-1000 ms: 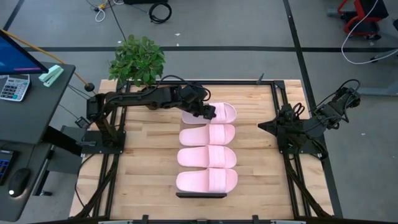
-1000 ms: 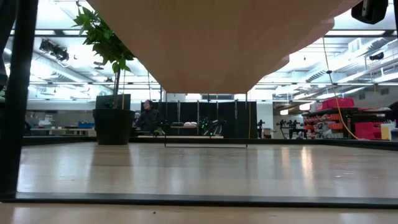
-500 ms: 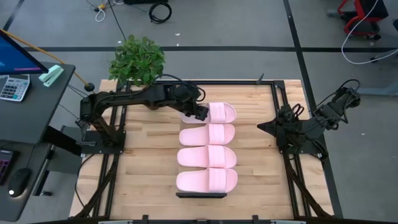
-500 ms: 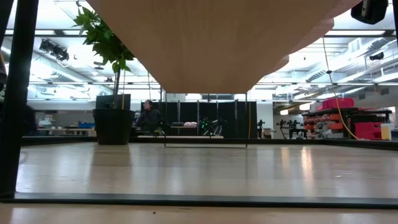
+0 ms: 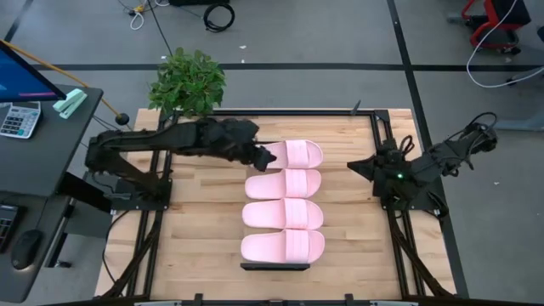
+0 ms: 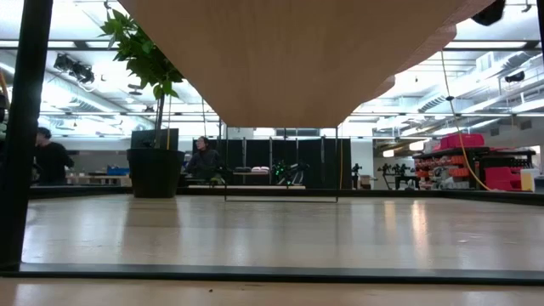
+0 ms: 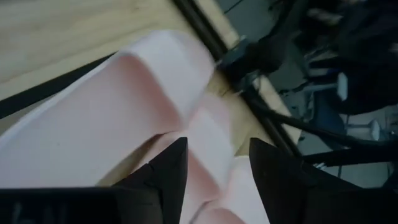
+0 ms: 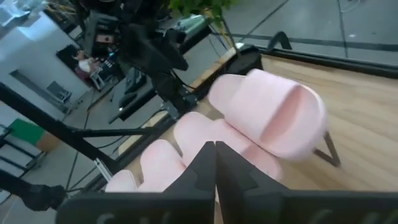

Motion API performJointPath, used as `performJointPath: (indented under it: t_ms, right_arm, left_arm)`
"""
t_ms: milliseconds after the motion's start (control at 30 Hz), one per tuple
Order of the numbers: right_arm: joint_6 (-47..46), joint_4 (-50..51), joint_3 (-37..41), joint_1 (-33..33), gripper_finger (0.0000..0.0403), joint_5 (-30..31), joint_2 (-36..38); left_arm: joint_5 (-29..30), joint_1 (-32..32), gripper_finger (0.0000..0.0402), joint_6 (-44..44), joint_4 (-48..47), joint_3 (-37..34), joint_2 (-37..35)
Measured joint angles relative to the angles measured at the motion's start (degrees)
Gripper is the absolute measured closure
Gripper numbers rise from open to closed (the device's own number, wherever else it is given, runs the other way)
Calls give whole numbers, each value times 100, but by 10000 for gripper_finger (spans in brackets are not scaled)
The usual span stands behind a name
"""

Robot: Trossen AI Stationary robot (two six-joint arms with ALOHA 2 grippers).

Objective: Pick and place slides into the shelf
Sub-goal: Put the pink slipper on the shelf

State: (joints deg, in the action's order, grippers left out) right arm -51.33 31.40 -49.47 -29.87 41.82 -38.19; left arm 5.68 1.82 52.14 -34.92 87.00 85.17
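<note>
Four pale pink slides lie side by side in a row on the shelf, soles down, from the far one (image 5: pixel 297 155) to the near one (image 5: pixel 283 246). The slides cover the shelf board; only its black ends show, plus its underside (image 6: pixel 289 59) in the low view. My left gripper (image 5: pixel 267 158) (image 7: pixel 217 168) hangs open above the far slide's heel end, with nothing between its fingers. My right gripper (image 5: pixel 351 167) (image 8: pixel 215 165) waits shut at the table's right side, pointing toward the slides (image 8: pixel 267 115).
A potted plant (image 5: pixel 188 81) stands at the table's far left corner, behind my left arm. A desk with a calculator (image 5: pixel 19 119) is off the left edge. Bare tabletop (image 5: pixel 204 229) lies on both sides of the row. People (image 6: pixel 51 157) show in the room beyond.
My left gripper has drawn back over the far slide toward the table's left edge and has risen. The far slide lies where it was, now uncovered except at its heel end.
</note>
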Motion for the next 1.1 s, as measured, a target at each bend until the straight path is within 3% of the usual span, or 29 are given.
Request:
performJointPath:
  t_ms: [367, 733, 933, 1100]
  right_arm:
    - [844, -1278, 0, 2032, 391, -2059, -1026]
    - [1313, -2825, 0, 3964, 398, -4014, -2260]
    - [1563, -2826, -125, 4223, 399, -4060, -2865]
    - [2312, -2286, -1005, 4210, 401, -3755, -3440]
  left_arm:
    - [2269, -1580, 230, -26, 223, 0, -577]
    - [2886, -2223, 229, -4, 213, 0, -617]
    - [3293, -2361, 230, -12, 216, 0, -617]
    - [3316, -2395, 230, -17, 215, 0, -617]
